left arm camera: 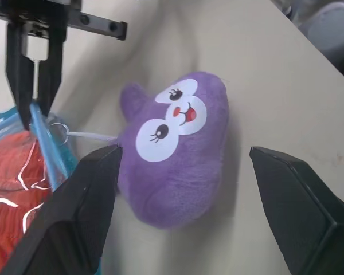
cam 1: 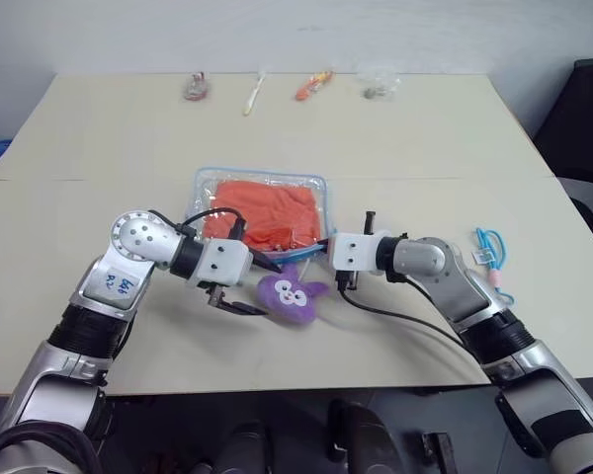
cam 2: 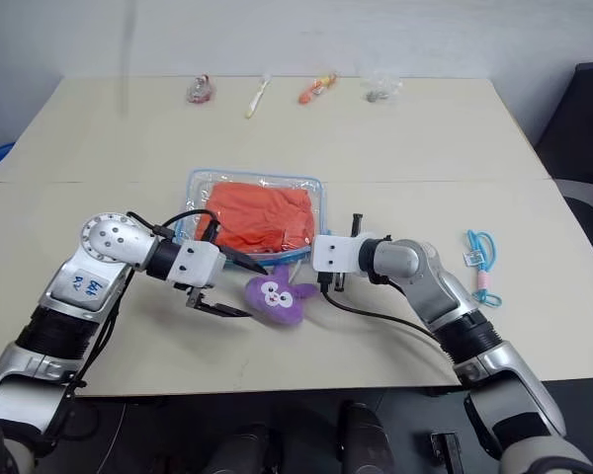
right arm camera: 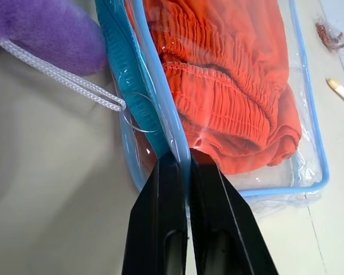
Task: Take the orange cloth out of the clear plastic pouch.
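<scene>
**Right hand pinches the pouch edge; cloth still inside**

Head views: the clear plastic pouch (cam 1: 261,208) lies flat near the middle of the pale surface (cam 1: 277,128), its light-blue trim framing the orange cloth (cam 1: 260,211), which is folded, wrinkled and fully inside. The right hand (cam 1: 328,245) meets the pouch at its near right corner. The left hand (cam 1: 245,286) hovers just in front of the pouch's near edge, beside a purple plush toy (cam 1: 290,294) that lies between the two arms.

Left wrist view: the left hand's fingers (left arm camera: 80,217) stand spread wide, with the plush toy between them and apparently untouched. Beyond it, the right hand's fingers are pressed together on the pouch's blue edge.

Right wrist view: the right hand's two black fingers (right arm camera: 160,229) are closed on the blue trim of the pouch, at its zipper edge as far as I can tell. The cloth shows gathered, ribbed folds just past the fingertips, behind the plastic.
</scene>
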Controlling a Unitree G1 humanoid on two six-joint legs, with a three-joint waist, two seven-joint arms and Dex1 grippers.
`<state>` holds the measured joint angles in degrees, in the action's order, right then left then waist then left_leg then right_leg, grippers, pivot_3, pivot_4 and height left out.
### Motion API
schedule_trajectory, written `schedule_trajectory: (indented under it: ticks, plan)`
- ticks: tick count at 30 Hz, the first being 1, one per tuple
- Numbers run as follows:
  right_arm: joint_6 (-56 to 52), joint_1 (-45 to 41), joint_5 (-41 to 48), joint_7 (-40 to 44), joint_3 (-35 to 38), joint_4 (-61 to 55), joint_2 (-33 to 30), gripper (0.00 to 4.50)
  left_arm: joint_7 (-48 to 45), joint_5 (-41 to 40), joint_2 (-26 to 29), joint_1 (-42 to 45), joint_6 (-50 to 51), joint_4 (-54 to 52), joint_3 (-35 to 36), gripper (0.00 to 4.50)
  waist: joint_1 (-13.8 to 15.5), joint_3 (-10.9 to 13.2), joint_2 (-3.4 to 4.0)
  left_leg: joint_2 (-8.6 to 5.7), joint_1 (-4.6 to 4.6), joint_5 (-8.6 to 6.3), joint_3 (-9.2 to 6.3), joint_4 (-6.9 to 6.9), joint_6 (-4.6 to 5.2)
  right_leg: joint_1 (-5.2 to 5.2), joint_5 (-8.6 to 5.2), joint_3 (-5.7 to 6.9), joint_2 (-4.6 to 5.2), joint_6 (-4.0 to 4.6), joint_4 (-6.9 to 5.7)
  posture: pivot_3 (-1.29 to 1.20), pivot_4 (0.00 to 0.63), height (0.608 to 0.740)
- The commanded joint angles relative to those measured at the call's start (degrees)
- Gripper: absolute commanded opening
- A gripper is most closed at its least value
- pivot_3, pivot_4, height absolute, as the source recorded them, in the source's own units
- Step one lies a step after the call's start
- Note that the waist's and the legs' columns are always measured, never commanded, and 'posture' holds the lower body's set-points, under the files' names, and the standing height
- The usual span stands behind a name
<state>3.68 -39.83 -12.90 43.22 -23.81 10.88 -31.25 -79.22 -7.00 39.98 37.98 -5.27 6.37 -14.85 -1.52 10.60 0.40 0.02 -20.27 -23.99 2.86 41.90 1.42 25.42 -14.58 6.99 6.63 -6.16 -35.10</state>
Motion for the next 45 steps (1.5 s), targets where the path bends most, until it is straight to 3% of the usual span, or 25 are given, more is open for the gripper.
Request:
schedule_trajectory:
  ticks: [1,3,6,13,17,28,33,39,45]
  plan:
    - [-0.1,0.02,-0.15,0.23,2.06,-1.47,-0.03,0.02,1.01,2.48,-0.81,1.12,-5.03,1.78,-0.91,3.77,0.0,0.0,0.0,0.0,0.0,0.0,0.0,0.0,0.0,0.0,0.0,0.0,0.0,0.0,-0.01,0.0,0.15,0.74]
    - [-0.24,-0.1,-0.23,0.21,2.04,-1.32,0.02,0.02,1.91,4.36,-1.61,1.53,-8.32,3.5,-1.62,3.77,0.02,0.0,0.0,0.0,0.0,0.0,0.0,0.0,0.0,0.0,0.0,0.0,0.01,0.0,0.0,0.0,0.15,0.74]
    - [-0.51,-0.42,-0.28,0.16,2.07,-1.2,0.15,0.0,3.94,6.48,-2.76,2.2,-12.8,6.61,-2.04,3.22,0.04,0.0,0.0,-0.01,0.0,0.0,0.0,0.02,0.0,0.0,0.0,0.01,0.01,0.0,-0.02,0.0,0.15,0.74]
    - [-0.42,0.16,-0.34,0.17,2.47,-1.8,-0.56,0.0,5.56,7.1,-3.71,2.61,-14.92,9.29,-1.85,1.04,0.02,0.0,0.0,-0.01,0.0,0.0,0.02,0.03,0.0,0.0,0.0,0.02,0.02,0.0,-0.03,0.0,0.15,0.74]
    - [-0.24,0.44,-0.46,0.21,2.73,-1.65,-1.22,0.0,5.47,6.57,-2.37,2.06,-15.28,9.67,-0.93,0.02,0.01,0.0,0.0,0.0,0.0,0.0,0.0,0.03,0.01,0.0,0.0,0.02,0.02,0.0,-0.04,0.0,0.15,0.74]
    - [1.46,3.01,0.84,2.96,4.58,-4.33,-4.31,0.0,8.78,7.23,6.22,-0.73,-13.76,9.56,3.42,0.02,0.05,0.0,0.0,0.0,0.0,0.0,-0.08,0.03,0.01,0.0,0.0,0.02,0.03,0.0,-0.03,0.0,0.15,0.74]
    - [0.36,3.2,2.09,3.38,5.03,-4.18,-2.98,0.0,8.37,4.95,6.59,-1.12,-12.6,9.08,3.92,0.02,-0.01,0.0,0.0,0.01,0.0,0.0,-0.06,0.03,0.01,0.0,0.0,0.02,0.01,0.0,-0.03,0.0,0.15,0.74]
    - [-1.12,3.86,0.65,3.23,4.12,-5.89,-2.46,1.65,7.4,2.38,4.82,-3.1,-10.05,4.23,3.4,0.0,0.04,0.0,0.0,0.01,0.0,0.0,-0.06,0.03,0.01,0.0,0.0,0.02,0.02,0.0,-0.03,0.0,0.15,0.74]
    - [-1.99,4.41,0.65,4.1,5.27,-7.67,-3.47,1.65,5.92,0.34,4.13,-4.49,-7.28,1.42,3.48,0.0,-0.01,0.0,0.0,0.01,0.0,0.0,-0.05,0.03,0.01,0.0,0.0,0.01,0.02,0.0,-0.03,0.0,0.15,0.74]
